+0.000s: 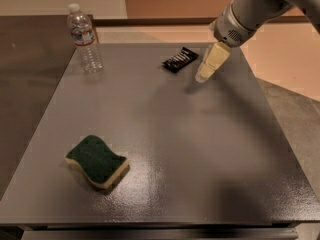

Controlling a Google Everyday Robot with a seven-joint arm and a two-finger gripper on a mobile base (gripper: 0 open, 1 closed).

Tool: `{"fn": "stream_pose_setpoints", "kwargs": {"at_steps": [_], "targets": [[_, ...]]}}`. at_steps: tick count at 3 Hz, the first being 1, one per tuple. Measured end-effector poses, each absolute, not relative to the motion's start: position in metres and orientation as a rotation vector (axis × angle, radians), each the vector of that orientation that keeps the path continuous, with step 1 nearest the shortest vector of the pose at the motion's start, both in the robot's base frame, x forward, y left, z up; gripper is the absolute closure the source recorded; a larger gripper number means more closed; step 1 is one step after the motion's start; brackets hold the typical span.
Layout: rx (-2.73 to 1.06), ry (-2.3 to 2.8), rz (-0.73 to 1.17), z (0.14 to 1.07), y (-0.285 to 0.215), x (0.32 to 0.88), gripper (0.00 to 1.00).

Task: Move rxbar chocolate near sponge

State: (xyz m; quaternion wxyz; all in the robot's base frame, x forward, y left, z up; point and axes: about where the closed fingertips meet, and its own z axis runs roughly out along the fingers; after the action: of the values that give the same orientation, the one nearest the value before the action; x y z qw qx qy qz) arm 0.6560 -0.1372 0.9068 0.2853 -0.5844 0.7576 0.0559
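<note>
The rxbar chocolate is a small flat black bar with white lettering, lying at the far middle of the grey table. The sponge, dark green on top over pale yellow foam, sits at the near left. My gripper hangs from the arm at the upper right, its pale fingers pointing down-left, just right of the bar and a little above the table. It holds nothing.
A clear plastic water bottle with a white cap stands upright at the table's far left corner. The table's right edge drops to a tan floor. A dark counter lies to the left.
</note>
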Motion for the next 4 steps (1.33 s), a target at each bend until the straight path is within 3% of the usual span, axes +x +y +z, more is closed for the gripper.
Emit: {"fn": "stream_pose_setpoints", "kwargs": {"at_steps": [4], "targets": [[-1.337,2.143,0.407,0.847,-0.115,0.740,0.00]]}}
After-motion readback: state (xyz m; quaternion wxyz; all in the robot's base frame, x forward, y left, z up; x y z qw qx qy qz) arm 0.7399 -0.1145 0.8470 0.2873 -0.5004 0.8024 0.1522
